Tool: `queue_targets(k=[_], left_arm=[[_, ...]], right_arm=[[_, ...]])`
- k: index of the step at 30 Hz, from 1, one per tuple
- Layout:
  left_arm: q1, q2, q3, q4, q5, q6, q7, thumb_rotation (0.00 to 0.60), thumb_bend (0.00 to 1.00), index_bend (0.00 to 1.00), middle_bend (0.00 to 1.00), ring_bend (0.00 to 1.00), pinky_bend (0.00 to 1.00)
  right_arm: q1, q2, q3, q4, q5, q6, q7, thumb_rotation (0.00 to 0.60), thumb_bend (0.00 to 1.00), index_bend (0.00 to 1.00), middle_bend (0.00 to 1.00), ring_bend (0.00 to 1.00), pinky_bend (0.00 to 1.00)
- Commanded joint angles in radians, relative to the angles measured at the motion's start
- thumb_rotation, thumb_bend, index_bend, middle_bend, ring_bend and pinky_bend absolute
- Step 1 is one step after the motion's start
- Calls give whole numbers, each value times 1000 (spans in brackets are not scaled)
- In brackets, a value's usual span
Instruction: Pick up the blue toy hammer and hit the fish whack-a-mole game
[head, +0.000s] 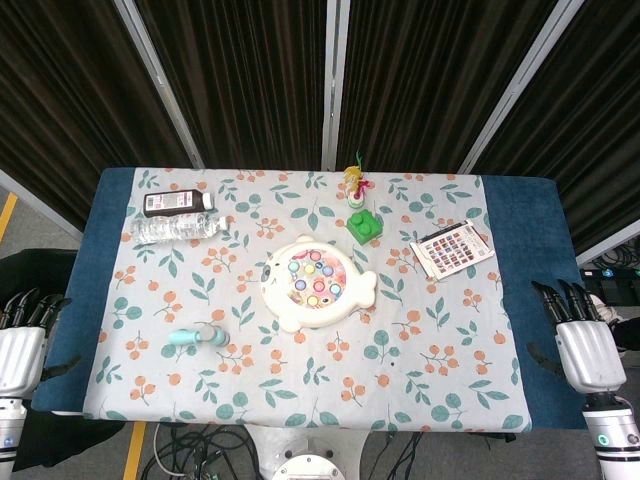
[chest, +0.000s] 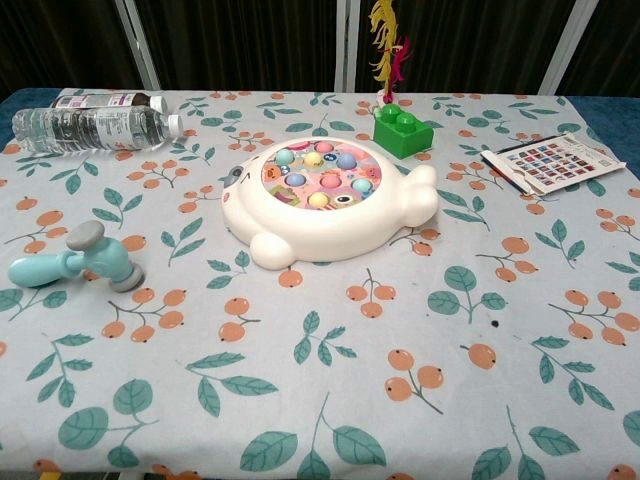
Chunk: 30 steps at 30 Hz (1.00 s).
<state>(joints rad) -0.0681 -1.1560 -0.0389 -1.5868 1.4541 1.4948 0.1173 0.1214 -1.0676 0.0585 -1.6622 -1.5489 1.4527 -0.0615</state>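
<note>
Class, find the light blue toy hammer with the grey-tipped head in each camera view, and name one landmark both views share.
Head view: the light blue toy hammer lies at lower left on the leaf-and-berry printed tablecloth.
Chest view: it lies at the left edge, mid-height.
Shared landmark: the white fish-shaped whack-a-mole game, just right of the hammer in both.

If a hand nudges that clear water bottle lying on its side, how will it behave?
The water bottle lies on its round side, so it would probably roll. It looks like thin clear plastic, likely light and slightly squashy. The dark bottle right behind it might stop it.
</note>
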Motion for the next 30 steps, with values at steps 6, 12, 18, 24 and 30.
queue_targets(k=[6, 12, 18, 24, 30], left_arm=[[19, -5, 9, 7, 28, 38, -9, 600, 1, 220, 187, 56, 69], [2, -6, 9, -13, 45, 15, -44, 600, 2, 253, 202, 58, 72], [-81, -18, 12, -49, 96, -97, -120, 600, 119, 295, 243, 134, 116], [-165, -67, 16, -52, 108, -223, -138, 600, 169, 316, 269, 161, 133], [-223, -141, -2, -52, 26, -329, -44, 600, 186, 327, 271, 161, 133]], right_arm=[[-19, 9, -3, -8, -21, 44, -1, 600, 137, 25, 156, 0, 0], [-48, 19, -3, -4, -34, 103, 5, 600, 136, 25, 156, 0, 0], [-63, 24, -3, 1, -38, 126, 10, 600, 136, 25, 156, 0, 0], [-61, 27, 0, 3, -33, 118, 15, 600, 137, 25, 156, 0, 0], [-52, 30, 5, 10, -27, 103, 22, 600, 137, 25, 156, 0, 0]])
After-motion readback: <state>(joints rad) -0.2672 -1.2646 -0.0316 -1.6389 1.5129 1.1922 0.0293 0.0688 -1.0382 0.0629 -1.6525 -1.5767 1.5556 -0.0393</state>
